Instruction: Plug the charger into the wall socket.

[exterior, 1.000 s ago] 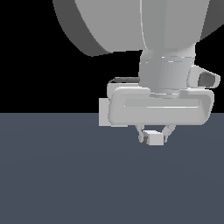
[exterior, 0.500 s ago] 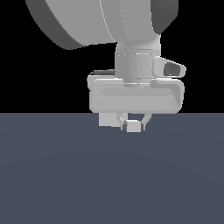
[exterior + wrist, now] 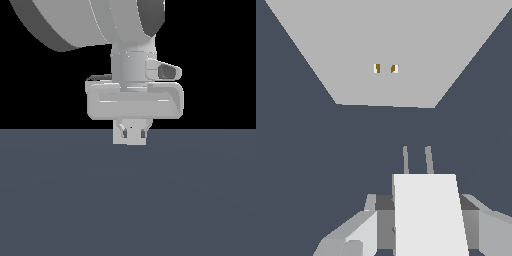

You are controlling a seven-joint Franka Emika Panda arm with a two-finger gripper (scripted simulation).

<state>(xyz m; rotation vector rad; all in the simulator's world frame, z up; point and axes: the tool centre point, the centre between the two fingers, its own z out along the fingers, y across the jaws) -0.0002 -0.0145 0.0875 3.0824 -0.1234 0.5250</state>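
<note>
Closing on wall socket (image 3: 385,50) at 12 o'clock | gripper (image 3: 133,134) clamping charger (image 3: 428,212) | prongs nearing holes, having shifted sideways

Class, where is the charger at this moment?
The charger sits clamped in the gripper; in the wrist view its two prongs point toward the wall socket ahead, not yet touching it.

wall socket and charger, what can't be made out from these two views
- Wall socket: partly hidden by the gripper in the exterior view; in the wrist view the frame's edge cuts off its far part, so its full outline is unknown.
- Socket holes: too small to judge their depth.
- Charger: the exterior view shows only a pale bit under the gripper, mostly hidden by the fingers; the wrist view crops its near end.
- Gap between prongs and socket: neither view settles it.
</note>
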